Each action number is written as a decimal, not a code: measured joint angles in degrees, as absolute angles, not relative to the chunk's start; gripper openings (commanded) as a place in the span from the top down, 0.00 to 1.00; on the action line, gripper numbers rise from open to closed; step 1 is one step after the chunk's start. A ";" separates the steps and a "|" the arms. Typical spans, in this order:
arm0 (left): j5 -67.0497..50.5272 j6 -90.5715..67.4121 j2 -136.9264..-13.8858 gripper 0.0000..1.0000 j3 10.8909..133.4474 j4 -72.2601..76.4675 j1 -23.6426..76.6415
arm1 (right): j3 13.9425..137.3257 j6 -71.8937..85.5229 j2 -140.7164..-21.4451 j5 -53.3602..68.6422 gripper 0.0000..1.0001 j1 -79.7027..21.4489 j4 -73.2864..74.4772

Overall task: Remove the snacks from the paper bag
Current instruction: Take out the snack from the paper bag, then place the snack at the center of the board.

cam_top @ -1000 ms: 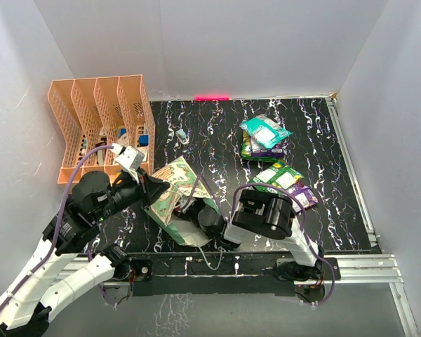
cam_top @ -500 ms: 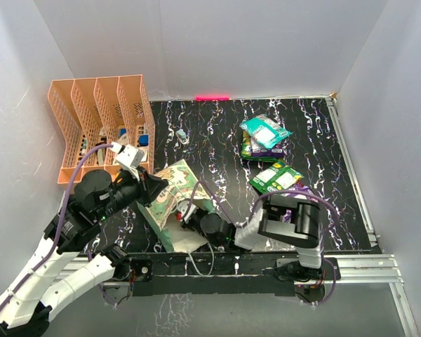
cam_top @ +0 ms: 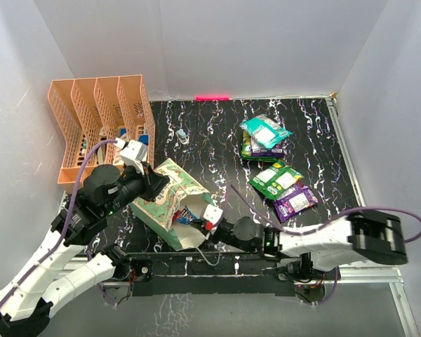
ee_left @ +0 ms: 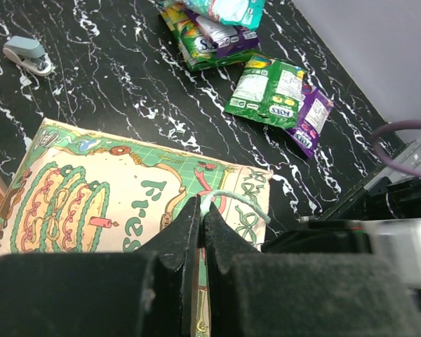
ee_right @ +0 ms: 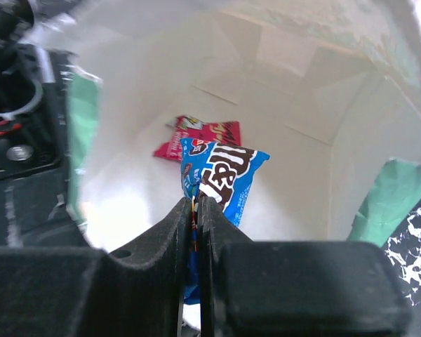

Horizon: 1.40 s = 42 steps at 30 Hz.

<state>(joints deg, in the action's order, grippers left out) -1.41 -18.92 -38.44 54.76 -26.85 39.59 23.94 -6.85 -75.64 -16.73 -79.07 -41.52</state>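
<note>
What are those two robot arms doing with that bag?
They are emptying it. The left claw is pinched shut on the white string handle of the paper bag, holding the bag with its mouth toward the other arm. The right claw is inside the bag, shut on a blue snack packet. A red packet lies behind it in the bag. Other snack packets already lie out on the black table.
</note>
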 measured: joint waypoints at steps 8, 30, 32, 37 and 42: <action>1.63 -19.57 -39.88 1.00 54.76 -27.24 39.59 | 28.40 -9.10 -47.94 -4.89 0.93 -79.07 -14.20; 5.08 -21.63 -39.75 1.00 56.21 -29.39 39.59 | 33.04 -11.75 -50.00 -39.44 0.93 -52.93 -6.79; 5.06 -21.78 -39.66 1.00 56.21 -29.39 39.59 | 28.47 -8.93 -51.13 -34.57 0.93 -47.40 -9.74; 5.02 -22.15 -39.68 1.00 56.27 -29.39 39.59 | 19.18 -3.73 -59.81 -24.64 0.93 -44.10 -20.82; 4.75 -22.33 -39.70 1.00 56.27 -29.39 39.59 | 15.05 1.45 -70.61 -20.38 0.93 -42.37 -27.86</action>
